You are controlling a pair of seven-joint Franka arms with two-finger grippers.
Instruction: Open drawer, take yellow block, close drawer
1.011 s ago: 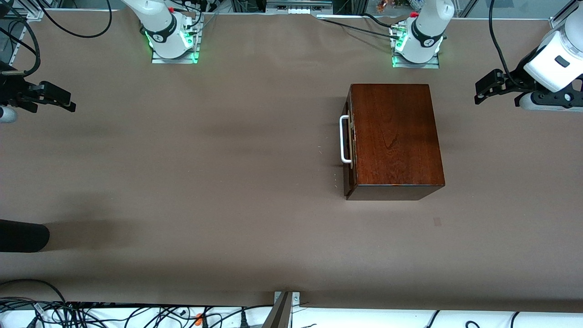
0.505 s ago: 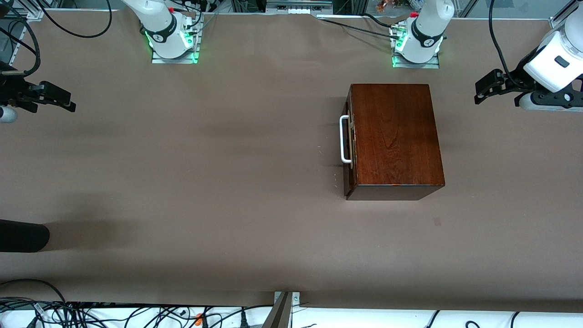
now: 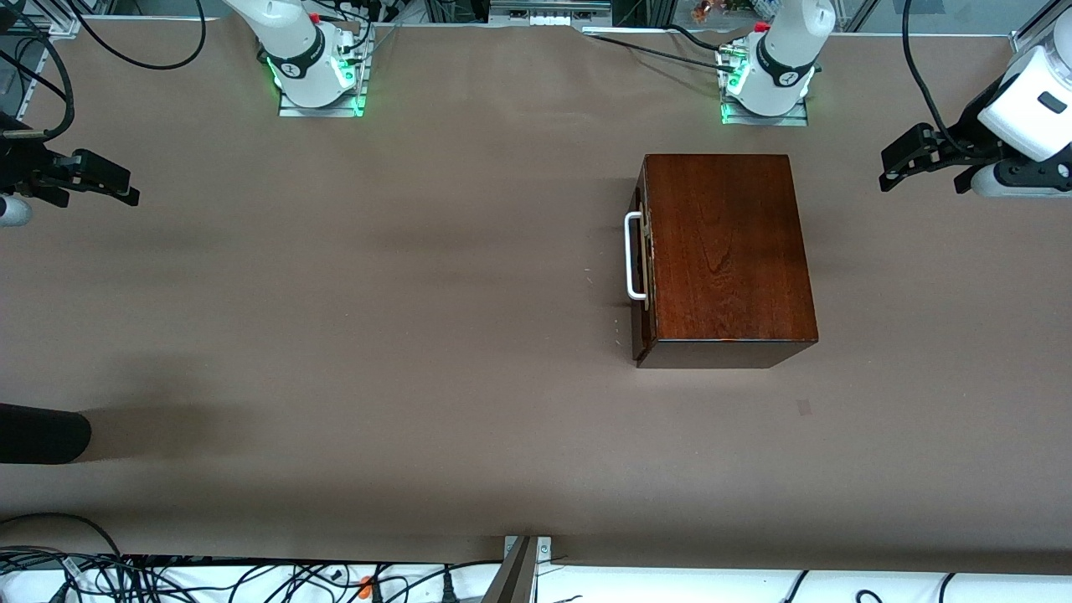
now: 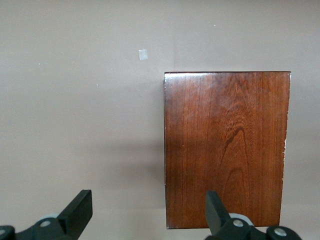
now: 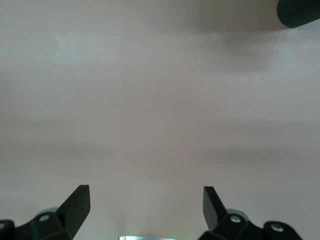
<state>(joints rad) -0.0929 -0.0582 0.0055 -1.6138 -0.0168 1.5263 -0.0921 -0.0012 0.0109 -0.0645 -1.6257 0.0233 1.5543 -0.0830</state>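
The glossy dark wooden box (image 3: 729, 251) stands toward the left arm's end of the table. Its drawer (image 3: 643, 276) is pushed in, and the white bar handle (image 3: 630, 255) faces the right arm's end. The yellow block is hidden. My left gripper (image 3: 892, 167) hovers open over the table beside the box's back, away from the handle. In the left wrist view the box top (image 4: 225, 150) lies under the open left gripper (image 4: 148, 210). My right gripper (image 3: 130, 188) waits open over the right arm's end of the table. In its wrist view the right gripper (image 5: 146, 205) has only bare table below.
A black rounded object (image 3: 42, 434) pokes in at the right arm's end, also showing in the right wrist view (image 5: 300, 12). A small pale mark (image 3: 804, 408) lies on the brown table cover nearer the front camera than the box. The arm bases (image 3: 318, 75) (image 3: 766, 84) line the back edge.
The left arm's hand has shifted a little toward its own end of the table and toward the bases' edge. The right arm, box and drawer have not moved.
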